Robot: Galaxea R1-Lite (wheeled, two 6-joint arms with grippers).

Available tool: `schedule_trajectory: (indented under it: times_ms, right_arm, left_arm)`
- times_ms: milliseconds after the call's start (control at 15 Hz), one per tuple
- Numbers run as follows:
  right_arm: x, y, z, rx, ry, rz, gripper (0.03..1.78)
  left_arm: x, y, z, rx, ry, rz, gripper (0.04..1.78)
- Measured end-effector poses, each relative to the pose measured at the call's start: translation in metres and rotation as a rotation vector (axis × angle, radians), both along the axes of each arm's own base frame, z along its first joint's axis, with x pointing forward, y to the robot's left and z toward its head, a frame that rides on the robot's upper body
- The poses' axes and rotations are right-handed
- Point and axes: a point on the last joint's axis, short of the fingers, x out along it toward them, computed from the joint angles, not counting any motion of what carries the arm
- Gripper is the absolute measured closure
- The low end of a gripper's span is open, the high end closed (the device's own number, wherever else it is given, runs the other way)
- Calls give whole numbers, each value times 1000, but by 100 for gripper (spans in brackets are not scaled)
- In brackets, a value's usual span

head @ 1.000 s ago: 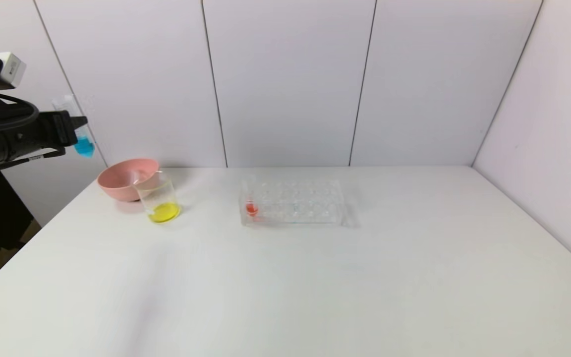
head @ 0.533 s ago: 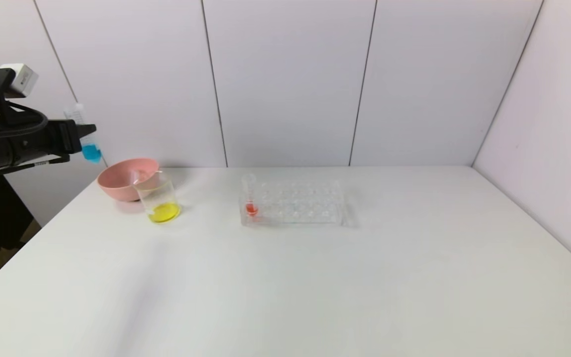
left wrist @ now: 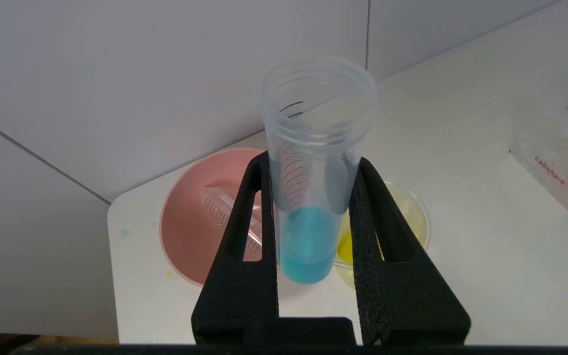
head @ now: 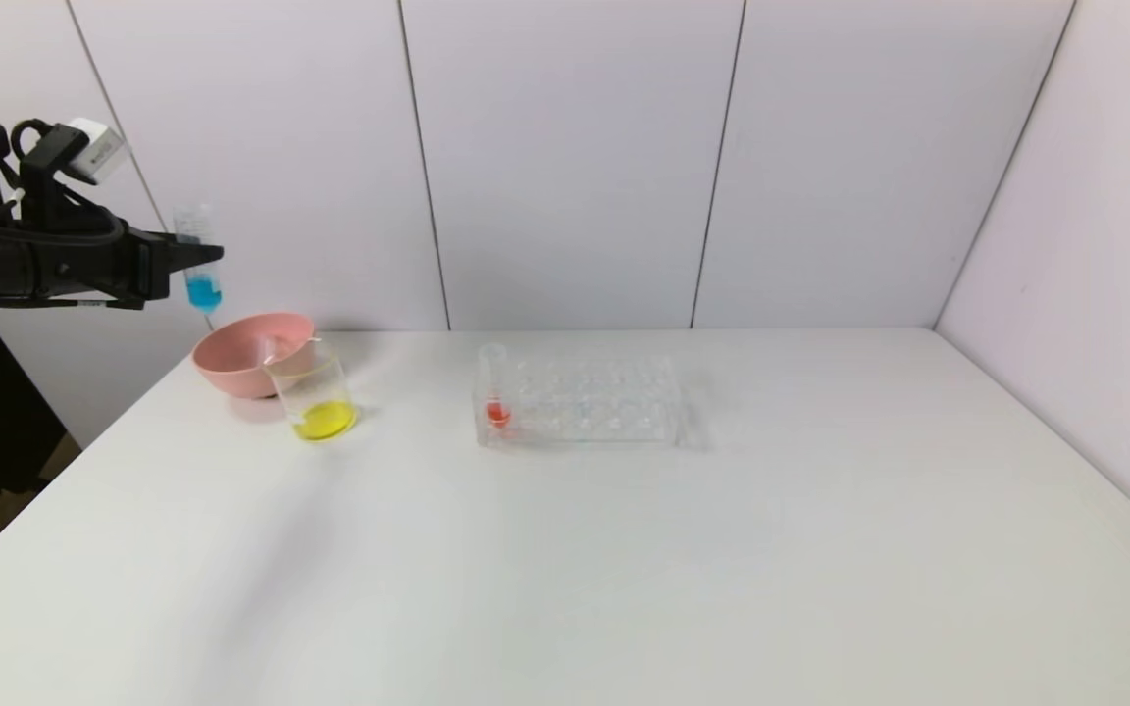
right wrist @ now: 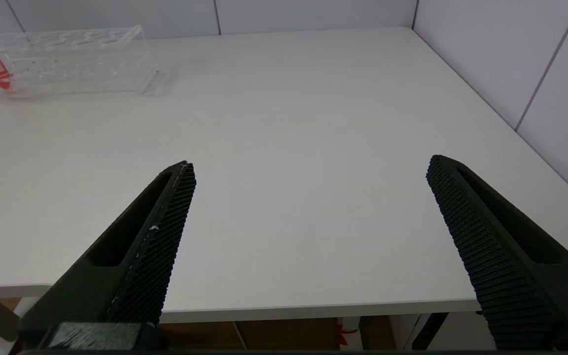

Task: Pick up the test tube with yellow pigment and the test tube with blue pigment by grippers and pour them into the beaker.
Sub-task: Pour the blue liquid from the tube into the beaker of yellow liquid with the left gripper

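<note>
My left gripper [head: 194,261] is shut on the test tube with blue pigment [head: 201,265] and holds it upright in the air, above and left of the pink bowl. In the left wrist view the tube [left wrist: 308,246] stands between the gripper's [left wrist: 312,160] fingers, open end up. The beaker [head: 315,392] stands in front of the bowl with yellow liquid at its bottom; it also shows in the left wrist view [left wrist: 412,217]. No tube with yellow pigment shows. My right gripper [right wrist: 308,167] is open and empty over the table's near edge.
The pink bowl [head: 249,353] sits at the table's far left, with an empty clear tube [left wrist: 225,212] lying in it. A clear many-holed rack [head: 580,402] stands mid-table and holds a red-tinted tube [head: 496,397] at its left end.
My left gripper has moved right, toward the bowl and beaker, carrying the blue tube. The tube has turned from tilted to upright.
</note>
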Motion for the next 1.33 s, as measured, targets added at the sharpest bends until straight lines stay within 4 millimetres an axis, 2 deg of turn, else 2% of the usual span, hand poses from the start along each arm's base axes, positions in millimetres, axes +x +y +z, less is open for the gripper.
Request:
schedule_trajectory:
  times_ms: [400,667,867,1333]
  right_arm:
    - [0,0,0,0,0,0,10]
    - [0,0,0,0,0,0,10]
    - [0,0,0,0,0,0,10]
    - [0,0,0,0,0,0,10]
  left_arm:
    - [18,8,6,367,90,-205,138]
    - [26,10,-8,601,121,-364,138]
    - [32,9,-14,742,107,-395,138]
    - [39,-6,-17,972,112,-434,138]
